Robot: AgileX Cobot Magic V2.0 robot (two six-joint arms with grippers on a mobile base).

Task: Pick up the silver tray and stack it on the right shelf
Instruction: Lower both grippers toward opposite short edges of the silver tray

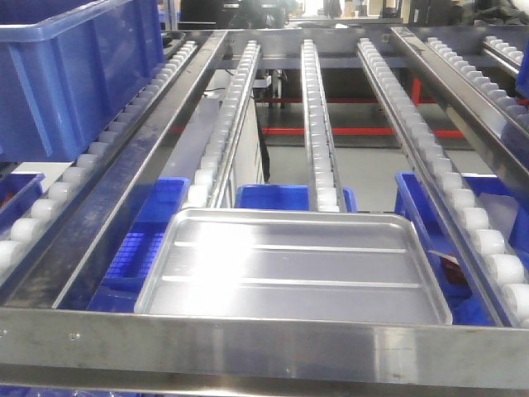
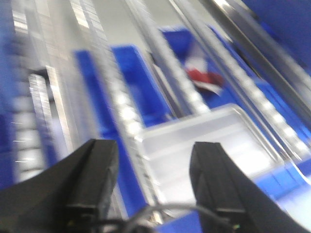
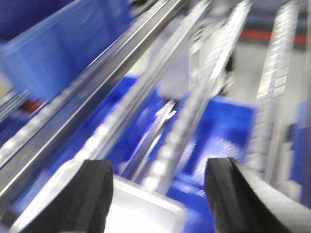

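Note:
The silver tray lies flat on the roller tracks of the shelf, just behind its shiny front bar, with its two raised ridges running across. Neither gripper shows in the front view. The blurred left wrist view has my left gripper open above the tray and a roller track, holding nothing. My right gripper, also blurred, is open above a rounded corner of the tray, its fingers apart and empty.
A large blue crate sits on the rack at the back left. Blue bins stand on the level below the rollers, one holding something red. Long roller tracks run away from the front bar.

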